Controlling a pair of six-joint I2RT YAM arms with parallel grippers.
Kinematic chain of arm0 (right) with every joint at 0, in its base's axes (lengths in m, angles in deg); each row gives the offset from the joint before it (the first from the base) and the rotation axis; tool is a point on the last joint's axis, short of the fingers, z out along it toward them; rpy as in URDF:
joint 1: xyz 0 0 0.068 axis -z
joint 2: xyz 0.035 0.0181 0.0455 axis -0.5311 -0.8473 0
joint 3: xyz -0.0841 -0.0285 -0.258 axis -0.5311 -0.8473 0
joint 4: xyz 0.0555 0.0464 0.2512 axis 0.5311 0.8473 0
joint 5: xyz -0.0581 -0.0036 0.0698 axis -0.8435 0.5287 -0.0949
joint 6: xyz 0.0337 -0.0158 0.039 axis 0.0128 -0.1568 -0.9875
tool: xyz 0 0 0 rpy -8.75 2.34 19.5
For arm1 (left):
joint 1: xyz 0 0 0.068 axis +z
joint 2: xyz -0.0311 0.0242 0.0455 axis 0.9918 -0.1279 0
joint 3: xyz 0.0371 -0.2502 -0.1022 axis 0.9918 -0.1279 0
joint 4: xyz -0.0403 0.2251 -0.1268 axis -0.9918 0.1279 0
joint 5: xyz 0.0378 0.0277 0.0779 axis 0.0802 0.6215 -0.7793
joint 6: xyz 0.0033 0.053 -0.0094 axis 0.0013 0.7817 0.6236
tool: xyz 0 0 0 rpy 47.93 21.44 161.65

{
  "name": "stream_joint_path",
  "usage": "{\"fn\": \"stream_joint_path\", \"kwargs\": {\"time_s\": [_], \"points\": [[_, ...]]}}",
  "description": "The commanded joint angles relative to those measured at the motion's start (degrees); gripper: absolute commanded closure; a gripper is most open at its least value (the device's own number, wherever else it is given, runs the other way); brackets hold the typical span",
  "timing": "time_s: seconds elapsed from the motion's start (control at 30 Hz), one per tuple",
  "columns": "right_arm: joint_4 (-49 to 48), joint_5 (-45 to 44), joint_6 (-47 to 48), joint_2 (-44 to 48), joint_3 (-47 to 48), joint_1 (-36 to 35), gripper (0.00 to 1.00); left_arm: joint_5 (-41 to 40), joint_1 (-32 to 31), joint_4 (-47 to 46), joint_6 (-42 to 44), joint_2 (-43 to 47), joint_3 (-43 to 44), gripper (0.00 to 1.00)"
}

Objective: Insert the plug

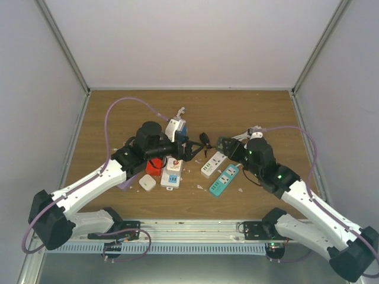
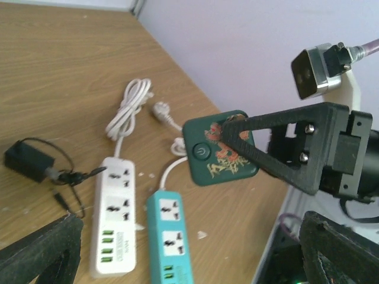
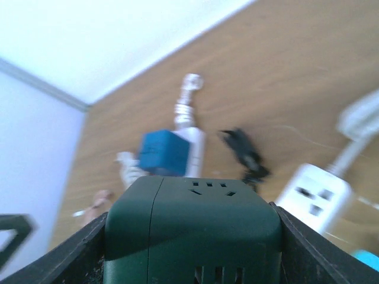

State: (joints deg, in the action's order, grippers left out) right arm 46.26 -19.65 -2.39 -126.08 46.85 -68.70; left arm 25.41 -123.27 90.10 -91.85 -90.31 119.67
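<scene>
The black plug (image 2: 26, 160) is lying on the table (image 2: 59, 71), just beside the white power strip (image 2: 115, 219). The right gripper (image 3: 192, 242) is pinching a green cube socket (image 2: 219, 148) in the air near the teal power strip (image 2: 170, 236). The left gripper (image 2: 189, 254) is hanging spread wide, holding nothing.

A robotics lab cell: white walls (image 1: 195, 41) on metal posts (image 1: 67, 50) box in the wooden table (image 1: 260, 118) at 9, 12 and 3 o'clock, 2 arms (image 1: 89, 186) bolted at 6.

Power strips (image 1: 213, 164) on wooden table (image 1: 260, 112)
</scene>
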Motion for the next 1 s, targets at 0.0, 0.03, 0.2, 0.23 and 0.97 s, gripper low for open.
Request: {"fn": "stream_joint_path", "kwargs": {"time_s": [0.0, 0.03, 0.2, 0.23, 0.97], "points": [[-21.3, 13.6, 7.2, -1.1, 2.4, 0.4, 0.45, 7.1, 1.9, -13.8, -10.2, 1.0, -1.8, 0.01], [-25.1, 15.8, 7.3, -1.7, 2.6, 0.4, 0.45, 7.6, 2.3, -15.8, -12.2, 1.6, -2.3, 0.01], [-37.8, 24.8, 6.4, -4.2, 3.4, 0.4, 0.45, 6.3, 4.0, -22.1, -20.9, 5.5, -5.0, 0.01], [-39.6, 25.7, 5.8, -4.6, 3.5, 0.4, 0.45, 6.3, 4.5, -23.0, -22.4, 6.2, -5.4, 0.01], [-58.4, 35.1, -9.2, -8.9, 1.3, 0.4, 0.47, 20.4, 6.9, -40.3, -43.7, 2.3, -4.4, 0.16]]}}
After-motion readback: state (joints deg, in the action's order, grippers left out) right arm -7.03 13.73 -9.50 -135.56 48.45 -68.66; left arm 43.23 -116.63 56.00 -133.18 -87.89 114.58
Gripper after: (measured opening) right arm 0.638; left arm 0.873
